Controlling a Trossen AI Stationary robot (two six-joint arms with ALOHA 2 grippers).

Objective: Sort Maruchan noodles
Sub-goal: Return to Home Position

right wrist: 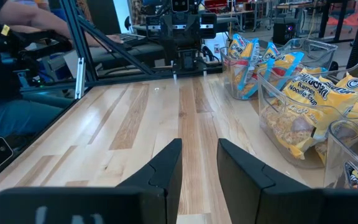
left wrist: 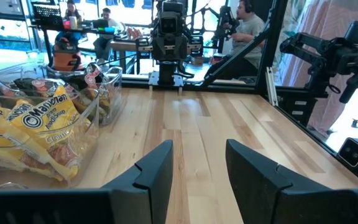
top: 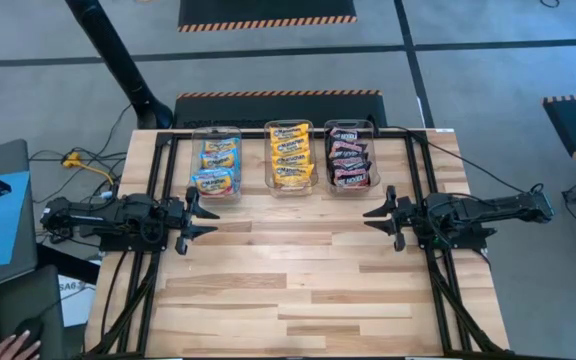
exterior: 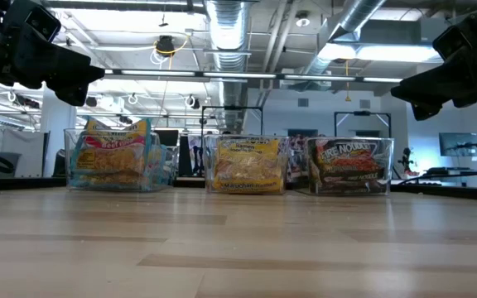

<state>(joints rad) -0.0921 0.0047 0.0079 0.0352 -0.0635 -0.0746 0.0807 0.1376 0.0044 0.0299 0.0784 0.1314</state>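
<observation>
The left gripper [top: 200, 213] hangs raised over one side of the wooden table [top: 298, 290], fingers apart and holding nothing; the right gripper [top: 378, 212] faces it from the opposite side, fingers likewise spread and empty; three clear bins [top: 230, 133] stand in a row beyond both; the blue Maruchan packs [top: 216, 165] fill the bin nearest the left gripper, the yellow Maruchan packs [top: 290, 158] the middle bin, and the black Maruchan packs [top: 349, 162] the bin nearest the right gripper

"Maruchan" and "Ramen Noodle Soup" printed on the yellow packets [right wrist: 303, 93], "Noodle" just legible on the black packets [exterior: 348, 161], "Maruchan" legible on the blue packets [top: 215, 160]
</observation>
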